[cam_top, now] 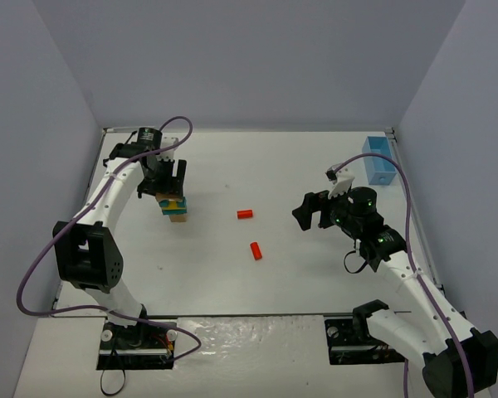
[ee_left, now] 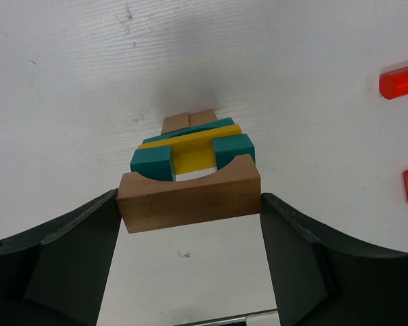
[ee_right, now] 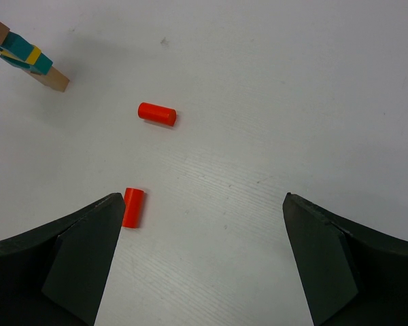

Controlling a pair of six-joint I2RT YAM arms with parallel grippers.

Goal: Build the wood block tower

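The wood block tower stands at the left: tan base blocks, a yellow piece and teal pieces. My left gripper is shut on a brown arch block that rests on top of the teal pieces; both fingers touch its ends. In the top view this gripper sits over the tower. Two red cylinders lie on the table mid-way between the arms. My right gripper is open and empty, hovering right of them.
A light-blue rectangular bin stands at the far right by the wall. Grey walls enclose the white table on three sides. The tower also shows at the upper left of the right wrist view.
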